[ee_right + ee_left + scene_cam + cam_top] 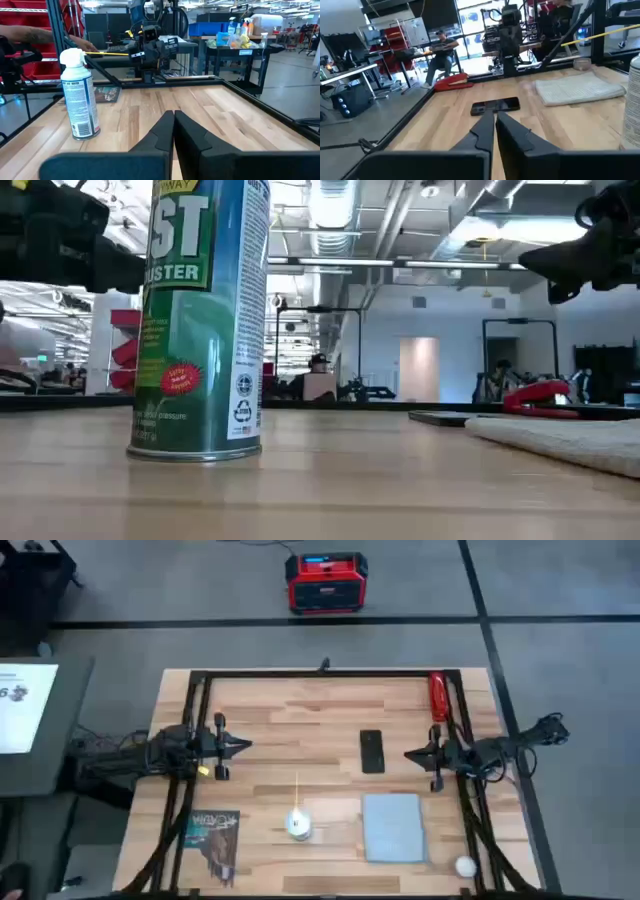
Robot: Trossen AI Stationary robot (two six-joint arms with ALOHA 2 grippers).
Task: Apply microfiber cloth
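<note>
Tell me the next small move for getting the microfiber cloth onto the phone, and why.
Probably swing the right gripper toward the microfiber cloth and open its jaws. The cloth lies flat and untouched, apart from the black phone, the right arm is nearer, and both grippers hang shut above the table, the left gripper farther off.

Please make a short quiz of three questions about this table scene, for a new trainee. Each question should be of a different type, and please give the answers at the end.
1. True or false: the microfiber cloth lies flat on the table, held by no gripper.
2. Multiple choice: what lies nearest the right gripper? A) the black phone B) the duster can C) the booklet
3. Fill in: the fingers of the left gripper are ____.

Key: 1 true. 2 A. 3 shut; both wrist views show the fingers pressed together, and both arms wait at the table's sides.
</note>
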